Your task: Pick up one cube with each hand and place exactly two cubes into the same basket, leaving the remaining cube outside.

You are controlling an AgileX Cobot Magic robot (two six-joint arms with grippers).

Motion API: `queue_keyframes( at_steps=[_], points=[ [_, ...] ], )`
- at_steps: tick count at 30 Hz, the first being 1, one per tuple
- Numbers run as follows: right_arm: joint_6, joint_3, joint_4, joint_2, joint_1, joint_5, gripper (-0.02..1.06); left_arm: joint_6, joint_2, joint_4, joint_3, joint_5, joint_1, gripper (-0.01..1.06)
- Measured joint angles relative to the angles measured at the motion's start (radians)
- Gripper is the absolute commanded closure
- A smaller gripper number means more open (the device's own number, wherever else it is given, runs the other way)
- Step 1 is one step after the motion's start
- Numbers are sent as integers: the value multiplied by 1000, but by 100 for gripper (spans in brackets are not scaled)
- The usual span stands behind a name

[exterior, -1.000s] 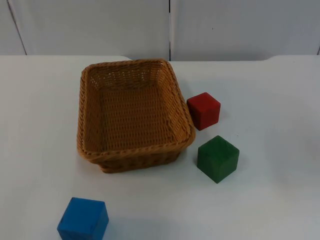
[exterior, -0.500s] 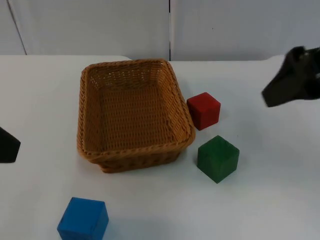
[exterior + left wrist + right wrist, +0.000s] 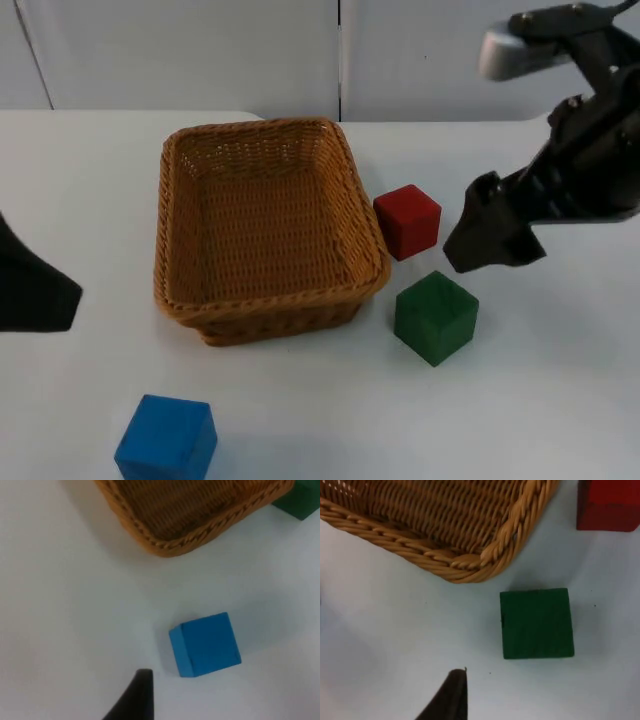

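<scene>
White table (image 3: pixel 560 400) | right hand (image 3: pixel 490 240) above green cube (image 3: pixel 436 317) | finger spread unclear

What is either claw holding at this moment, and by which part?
Nothing is held. The blue cube, green cube and red cube all sit on the white table outside the woven wicker basket; left claw and right claw are apart from them.

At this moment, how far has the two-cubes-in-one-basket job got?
Nothing is placed yet: the basket holds no cube. In hand: the right gripper is near the green cube and red cube; the left gripper is at the table's left side, with the blue cube in its wrist view. Left: both picks, both drops, one cube staying outside.
</scene>
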Motion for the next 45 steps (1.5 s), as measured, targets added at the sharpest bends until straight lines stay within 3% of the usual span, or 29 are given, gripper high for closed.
queue_keyframes(
  at_steps=[9, 18, 33, 45],
  points=[
    [-2, 0, -4, 52, 1, -65, -1, -132, 112, 61, 0, -111, -179, 0],
    [-23, 0, -8, 118, 1, -103, -1, -178, 323, 86, 0, -213, -263, 0],
    [-99, -17, -4, 227, 35, -184, -1, -184, 534, 71, 0, -302, -269, 0],
    [-105, -128, -4, 341, 47, -184, -1, -184, 681, 69, -2, -442, -269, 0]
  ],
)
